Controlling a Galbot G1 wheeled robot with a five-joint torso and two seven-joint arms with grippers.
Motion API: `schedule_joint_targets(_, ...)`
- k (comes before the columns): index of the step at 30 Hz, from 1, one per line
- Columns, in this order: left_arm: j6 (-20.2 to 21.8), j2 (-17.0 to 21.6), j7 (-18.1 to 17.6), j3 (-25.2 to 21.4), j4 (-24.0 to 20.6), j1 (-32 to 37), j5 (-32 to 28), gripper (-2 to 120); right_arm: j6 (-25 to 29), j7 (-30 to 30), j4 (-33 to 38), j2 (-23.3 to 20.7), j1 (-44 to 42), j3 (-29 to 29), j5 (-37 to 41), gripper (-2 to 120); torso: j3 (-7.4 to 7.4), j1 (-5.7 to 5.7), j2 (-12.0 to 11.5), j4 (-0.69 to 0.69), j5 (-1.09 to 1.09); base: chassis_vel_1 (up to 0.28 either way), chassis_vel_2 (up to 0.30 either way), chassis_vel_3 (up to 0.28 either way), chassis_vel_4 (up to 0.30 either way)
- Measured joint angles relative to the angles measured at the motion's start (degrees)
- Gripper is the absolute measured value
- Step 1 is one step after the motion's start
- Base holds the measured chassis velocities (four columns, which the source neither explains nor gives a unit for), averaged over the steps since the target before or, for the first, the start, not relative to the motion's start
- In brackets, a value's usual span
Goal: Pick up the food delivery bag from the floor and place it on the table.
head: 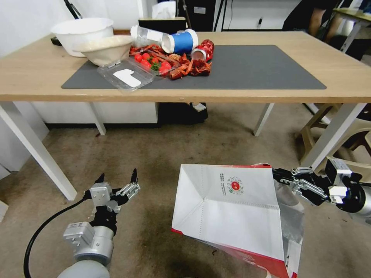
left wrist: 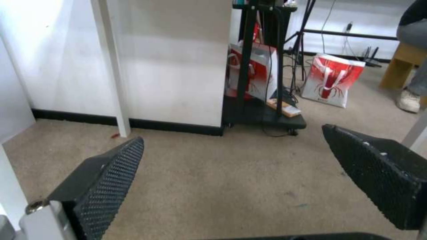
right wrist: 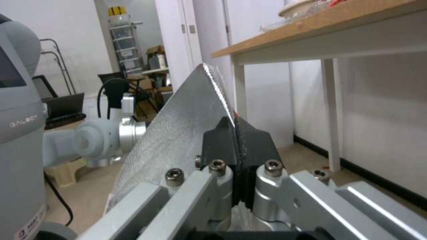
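Note:
The food delivery bag point(head: 232, 208) is white with red side panels, a round red logo and silver foil lining; it hangs tilted above the floor point(head: 162, 146) at the lower right, in front of the table point(head: 31, 77). My right gripper point(head: 279, 174) is shut on the bag's upper right rim, and in the right wrist view the foil edge point(right wrist: 186, 123) is pinched between the black fingertips point(right wrist: 222, 140). My left gripper point(head: 118, 178) hovers open over the floor to the bag's left, apart from it; its pads point(left wrist: 111, 176) stand wide with bare floor between them.
On the table lie white bowls point(head: 83, 33), a clear lid point(head: 125, 75), tomatoes and crayfish shells point(head: 185, 65) and a blue cup point(head: 181, 41). White table legs point(head: 36, 152) stand left and right. A stool point(head: 340, 127) is at right. Red-and-white bags point(left wrist: 331, 80) sit beyond the table.

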Motion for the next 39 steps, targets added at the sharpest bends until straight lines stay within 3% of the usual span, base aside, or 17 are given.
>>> schedule_joint_targets(22,0.1,0.1,-0.1,0.2,0.6,-0.5,-0.1,100,0.0,-0.1,-0.2,-0.1,0.4,-0.1,-0.2,0,4.55,1.69,6.2,0.0,0.0,0.0,0.0,0.0,0.0)
schedule_joint_targets(39,0.1,0.3,-0.1,0.2,0.9,-0.5,-0.2,100,0.0,-0.1,-0.3,-0.1,0.7,-0.3,-0.4,0,7.12,2.89,10.0,0.0,0.0,0.0,0.0,0.0,0.0)
